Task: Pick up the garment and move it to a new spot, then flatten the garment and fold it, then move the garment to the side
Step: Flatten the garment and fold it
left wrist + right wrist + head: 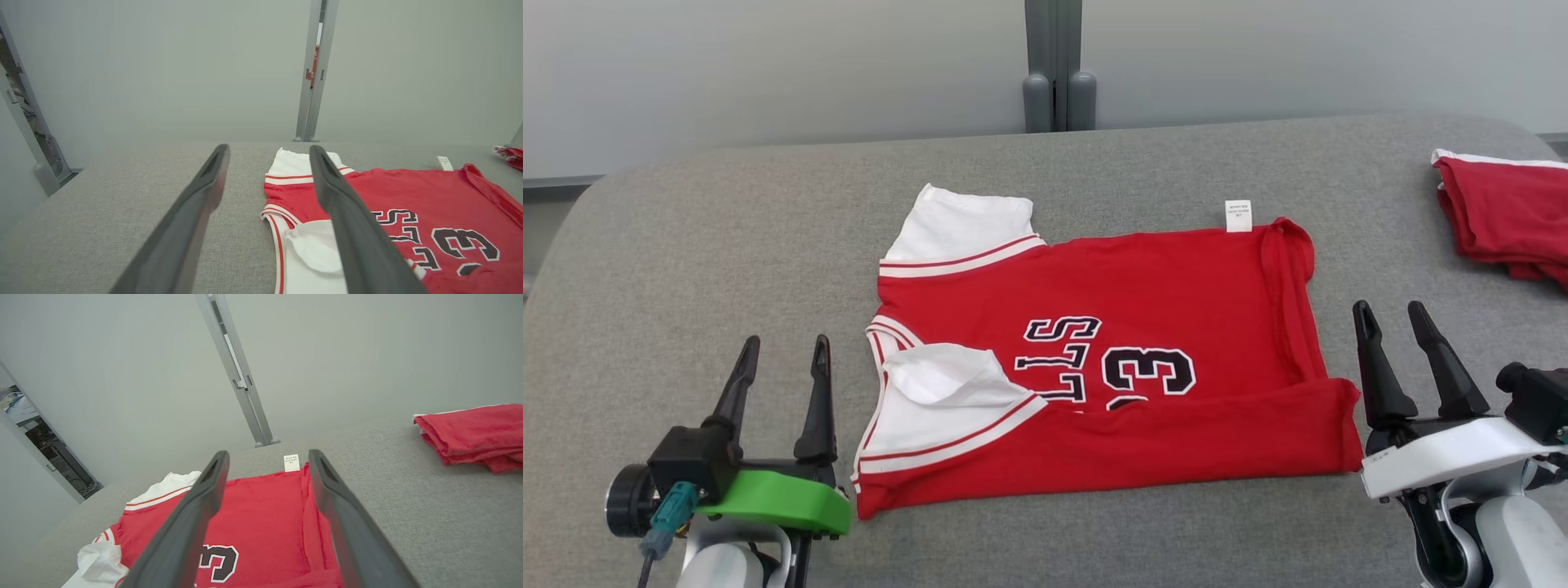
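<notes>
The left gripper [787, 339] is hovering just left of the jersey [1176, 278], jaws spread and gripping nothing. The right gripper [1389, 306] is hovering just right of it, jaws likewise spread and empty. The jersey is lying partly folded at the middle of the grey table [686, 245]. A second red garment [1511, 220] is lying at the far right.

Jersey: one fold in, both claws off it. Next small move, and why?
The jersey lies flat with its near edge folded up once. The left claw and right claw stand open, holding nothing, one beside each near corner. So probably bring both in to pinch the folded edge at its two ends, ready for a second fold.
</notes>
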Motion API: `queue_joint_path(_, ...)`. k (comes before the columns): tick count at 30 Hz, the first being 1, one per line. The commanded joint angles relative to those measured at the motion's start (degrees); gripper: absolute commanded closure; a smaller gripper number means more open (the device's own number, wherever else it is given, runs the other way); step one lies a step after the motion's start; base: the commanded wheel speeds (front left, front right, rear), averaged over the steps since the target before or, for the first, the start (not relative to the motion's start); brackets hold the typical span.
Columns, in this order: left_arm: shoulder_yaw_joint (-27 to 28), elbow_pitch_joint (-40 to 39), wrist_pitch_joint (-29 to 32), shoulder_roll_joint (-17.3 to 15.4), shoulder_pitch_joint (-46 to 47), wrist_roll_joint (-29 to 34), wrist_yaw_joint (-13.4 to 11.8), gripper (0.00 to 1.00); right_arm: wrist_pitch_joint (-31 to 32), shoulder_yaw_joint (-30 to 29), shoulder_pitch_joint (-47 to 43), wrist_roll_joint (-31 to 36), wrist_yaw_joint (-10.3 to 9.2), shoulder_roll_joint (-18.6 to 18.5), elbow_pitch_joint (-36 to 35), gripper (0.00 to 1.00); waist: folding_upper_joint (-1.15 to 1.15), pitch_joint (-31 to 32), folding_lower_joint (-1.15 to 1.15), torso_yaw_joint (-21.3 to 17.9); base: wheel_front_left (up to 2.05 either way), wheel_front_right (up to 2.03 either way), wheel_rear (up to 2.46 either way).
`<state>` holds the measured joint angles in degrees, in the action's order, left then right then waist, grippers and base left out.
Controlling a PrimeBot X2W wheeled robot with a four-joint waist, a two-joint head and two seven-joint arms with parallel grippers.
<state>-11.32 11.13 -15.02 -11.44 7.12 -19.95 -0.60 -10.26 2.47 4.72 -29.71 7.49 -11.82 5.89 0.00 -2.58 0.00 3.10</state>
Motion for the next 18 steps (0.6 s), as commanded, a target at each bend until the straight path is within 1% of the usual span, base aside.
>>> queue_joint_path(1,0.4,-0.8,-0.2,-0.6,-0.2,1.1,-0.5,0.0,-0.9,0.3,0.1,1.1,-0.01,0.0,-0.6,0.0,0.0,0.4,0.0,0.3,0.0,0.0,0.0)
queue_joint_path(6,1.8,-2.9,-0.2,-2.0,-2.0,2.5,-0.8,0.0,-2.9,1.0,-1.2,3.8,-0.02,0.0,-2.3,0.0,0.0,1.2,0.0,0.9,0.0,0.0,0.0)
queue_joint_path(10,2.6,-4.5,-0.2,-2.8,-3.9,2.9,-0.4,0.0,-3.7,0.7,-2.9,5.2,-0.02,0.0,-3.7,0.0,0.0,1.8,0.0,1.4,0.0,0.0,0.0)
queue_joint_path(13,2.9,-5.0,-0.2,-3.1,-5.6,2.6,0.0,0.0,-4.0,0.0,-4.8,6.8,-0.02,-0.3,-4.2,0.0,0.0,2.5,0.0,1.9,0.0,0.0,0.0)
queue_joint_path(18,3.1,-4.7,0.2,-3.1,-7.5,1.3,0.0,0.0,-4.0,-1.0,-7.5,7.7,-0.02,0.5,-4.5,0.0,0.0,3.4,0.0,2.2,0.0,0.0,0.0)
